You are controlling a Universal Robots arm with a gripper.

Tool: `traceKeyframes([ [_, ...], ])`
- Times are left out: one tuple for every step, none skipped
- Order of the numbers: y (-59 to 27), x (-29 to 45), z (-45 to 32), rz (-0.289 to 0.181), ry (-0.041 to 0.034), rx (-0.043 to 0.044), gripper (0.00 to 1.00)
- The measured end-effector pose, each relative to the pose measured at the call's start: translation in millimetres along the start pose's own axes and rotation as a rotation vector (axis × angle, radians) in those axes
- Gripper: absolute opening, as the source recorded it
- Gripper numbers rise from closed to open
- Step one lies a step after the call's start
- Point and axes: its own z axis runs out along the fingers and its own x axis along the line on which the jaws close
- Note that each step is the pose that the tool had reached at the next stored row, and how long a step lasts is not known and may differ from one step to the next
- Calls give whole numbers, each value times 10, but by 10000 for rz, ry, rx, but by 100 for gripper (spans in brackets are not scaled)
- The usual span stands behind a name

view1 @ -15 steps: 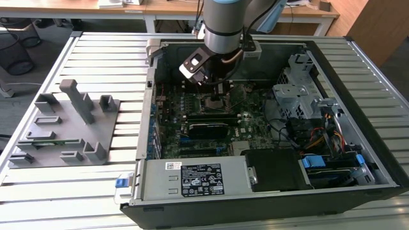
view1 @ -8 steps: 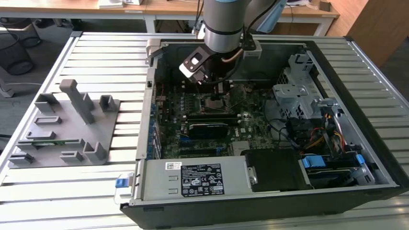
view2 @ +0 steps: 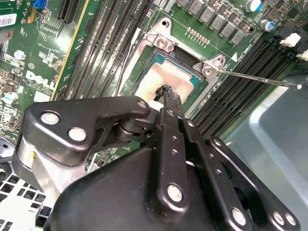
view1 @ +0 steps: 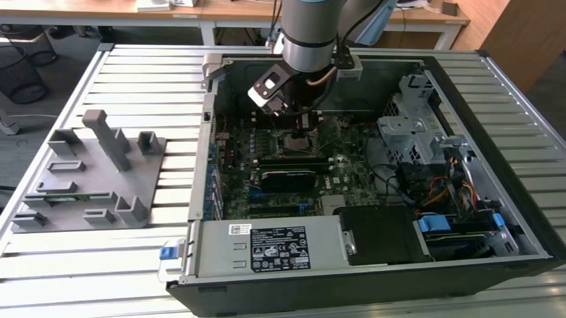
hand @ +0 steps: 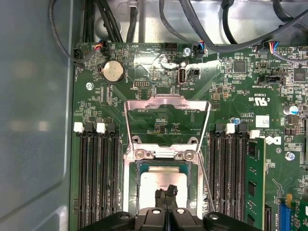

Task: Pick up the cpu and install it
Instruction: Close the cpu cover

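Observation:
The cpu [hand: 155, 184], a flat square chip with a shiny silver top, lies level in the motherboard socket [view2: 163, 44], and its top [view2: 174, 78] shows in both wrist views. The socket's metal load plate [hand: 166, 100] is flipped up and open. A thin wire lever [view2: 262, 78] stands beside it. My gripper [hand: 166, 192] hangs just over the cpu's middle with its black fingertips pressed together and nothing between them. I cannot tell whether they touch the chip. In the exterior view the gripper [view1: 301, 131] reaches down into the open computer case [view1: 212, 199].
Black memory slots [hand: 101, 178] flank the socket on both sides. A black block [view1: 292, 176] lies just in front of the socket. A drive cage [view1: 415, 129] and cables fill the exterior view's right. A grey fixture tray [view1: 89, 179] sits outside the case on the exterior view's left.

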Motion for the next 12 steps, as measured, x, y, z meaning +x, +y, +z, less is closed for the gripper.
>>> traceKeyframes([
  [0, 0, -1, 1, -8, 1, 11],
  [0, 0, -1, 1, -7, 1, 11],
  [0, 0, -1, 1, -8, 1, 11],
  [0, 0, -1, 2, -9, 1, 11],
  [0, 0, -2, 2, -9, 2, 11],
  [-1, 0, -6, 3, -5, 4, 11],
  [0, 0, -6, 3, 2, 1, 11],
  [0, 0, -9, 3, 2, 0, 11],
  [0, 0, -13, 3, 1, 2, 11],
  [0, 0, -18, 2, 1, 1, 11],
  [0, 1, -22, 2, 1, 1, 11],
  [0, 1, -26, 2, 2, 1, 11],
])
